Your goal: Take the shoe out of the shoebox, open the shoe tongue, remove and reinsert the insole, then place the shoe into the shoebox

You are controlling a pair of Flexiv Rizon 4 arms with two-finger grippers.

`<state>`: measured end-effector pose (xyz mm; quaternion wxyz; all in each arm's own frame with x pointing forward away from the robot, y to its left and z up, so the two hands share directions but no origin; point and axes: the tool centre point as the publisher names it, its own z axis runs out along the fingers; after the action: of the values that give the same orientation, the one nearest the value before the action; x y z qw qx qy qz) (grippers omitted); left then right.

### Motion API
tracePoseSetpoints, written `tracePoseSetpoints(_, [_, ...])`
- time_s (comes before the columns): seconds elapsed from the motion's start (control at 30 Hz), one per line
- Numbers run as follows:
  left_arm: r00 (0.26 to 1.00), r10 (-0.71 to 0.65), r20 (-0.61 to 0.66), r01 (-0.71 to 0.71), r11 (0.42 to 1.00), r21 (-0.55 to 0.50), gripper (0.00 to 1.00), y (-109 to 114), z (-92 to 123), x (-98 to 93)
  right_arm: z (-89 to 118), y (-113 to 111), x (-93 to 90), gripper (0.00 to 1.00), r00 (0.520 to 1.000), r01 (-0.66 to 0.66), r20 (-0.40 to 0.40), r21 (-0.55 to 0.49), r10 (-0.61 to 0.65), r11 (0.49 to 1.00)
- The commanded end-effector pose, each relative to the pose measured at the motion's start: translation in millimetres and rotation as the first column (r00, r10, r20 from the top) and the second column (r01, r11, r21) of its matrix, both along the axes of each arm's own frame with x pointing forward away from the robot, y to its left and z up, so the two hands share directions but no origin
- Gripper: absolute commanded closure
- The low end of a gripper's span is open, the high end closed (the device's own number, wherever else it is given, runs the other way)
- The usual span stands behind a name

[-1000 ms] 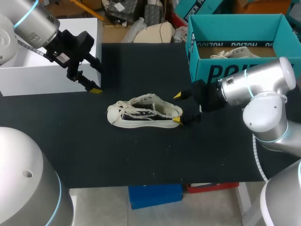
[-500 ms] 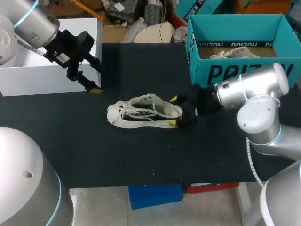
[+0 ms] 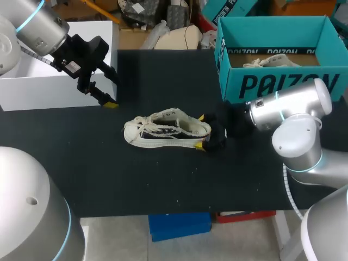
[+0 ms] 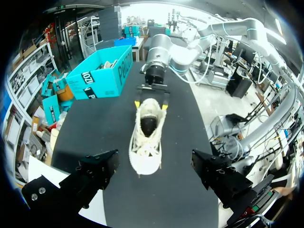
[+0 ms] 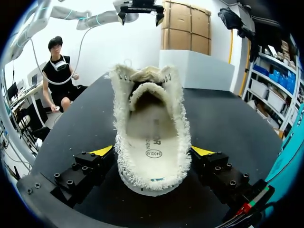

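Observation:
A cream canvas shoe (image 3: 166,129) with frayed edges lies on its sole on the black table (image 3: 163,179), toe to the left. My right gripper (image 3: 203,131) is at its heel, open, with one yellow tip on each side of the heel. In the right wrist view the shoe (image 5: 152,137) fills the space between the wide-apart fingers (image 5: 102,152), its mouth and insole facing the camera. My left gripper (image 3: 112,92) hangs open above the table's far left, well clear of the shoe (image 4: 147,133). The teal shoebox (image 3: 272,84) stands at the back right.
A second cream shoe (image 3: 269,61) lies inside the shoebox. A white box (image 3: 49,89) stands at the back left, under my left arm. Bare black tabletop runs in front of the shoe and to its left.
My right gripper has moved down closer to the table, and its fingers still straddle the shoe's heel. The shoe and the left arm have not moved.

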<state>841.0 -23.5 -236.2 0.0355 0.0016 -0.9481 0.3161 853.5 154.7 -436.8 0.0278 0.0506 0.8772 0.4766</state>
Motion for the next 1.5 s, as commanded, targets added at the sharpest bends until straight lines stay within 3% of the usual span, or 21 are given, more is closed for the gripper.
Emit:
tracePoseSetpoints(0.03, [1.0, 0.0, 0.003, 0.0, 1.0, -0.001, 0.0, 0, -2, -0.2, -8, 6, 1.5, 0.13, 0.999, -0.032, -0.019, 0.024, 0.032, 0.999])
tracePoseSetpoints(0.07, [1.0, 0.0, 0.003, 0.0, 1.0, -0.001, 0.0, 0, -2, -0.2, -8, 6, 1.5, 0.67, 0.999, -0.032, -0.019, 0.024, 0.032, 0.999])
tracePoseSetpoints(0.1, [1.0, 0.0, 0.003, 0.0, 1.0, -0.001, 0.0, 0, -2, -0.2, -8, 6, 1.5, 1.0, 0.999, -0.032, -0.019, 0.024, 0.032, 0.999])
tracePoseSetpoints(0.4, [1.0, 0.0, 0.003, 0.0, 1.0, -0.001, 0.0, 0, -2, -0.2, -8, 6, 1.5, 1.0, 0.999, -0.032, -0.019, 0.024, 0.032, 0.999])
tracePoseSetpoints(0.47, [1.0, 0.023, 0.005, -0.023, 1.0, 0.01, 0.0, -8, 10, -0.6, -8, 6, 1.5, 1.0, 0.999, -0.032, -0.019, 0.024, 0.032, 0.999])
tracePoseSetpoints(0.57, [0.981, 0.188, -0.044, -0.185, 0.98, 0.069, 0.0, -17, 20, 2.6, -8, 6, 1.5, 1.0, 0.999, -0.032, -0.019, 0.024, 0.032, 0.999])
tracePoseSetpoints(0.73, [0.906, 0.421, 0.053, -0.421, 0.876, 0.235, 0.0, -29, 28, -1.5, -8, 6, 1.5, 1.0, 0.999, -0.032, -0.019, 0.024, 0.032, 0.999])
tracePoseSetpoints(0.83, [0.926, 0.378, -0.002, -0.364, 0.893, 0.265, 0.0, -35, 22, -8.6, -8, 6, 1.5, 1.0, 0.999, -0.032, -0.019, 0.024, 0.032, 0.999])
tracePoseSetpoints(0.9, [0.974, 0.207, -0.088, -0.175, 0.942, 0.285, 0.0, -38, 18, -22.0, -8, 6, 1.5, 1.0, 0.999, -0.032, -0.019, 0.024, 0.032, 0.999])
tracePoseSetpoints(1.37, [0.974, 0.207, -0.088, -0.175, 0.942, 0.285, 0.0, -38, 18, -22.0, -8, 6, 1.5, 1.0, 0.999, -0.032, -0.019, 0.024, 0.032, 0.999])
tracePoseSetpoints(1.43, [0.961, 0.268, -0.065, -0.229, 0.907, 0.353, 0.0, -42, 16, -21.3, -8, 6, 1.5, 1.0, 0.999, -0.032, -0.019, 0.024, 0.032, 0.999])
tracePoseSetpoints(1.5, [0.897, 0.438, -0.062, -0.364, 0.811, 0.459, 0.0, -53, 11, -11.2, -8, 6, 1.5, 1.0, 0.999, -0.032, -0.019, 0.024, 0.032, 0.999])
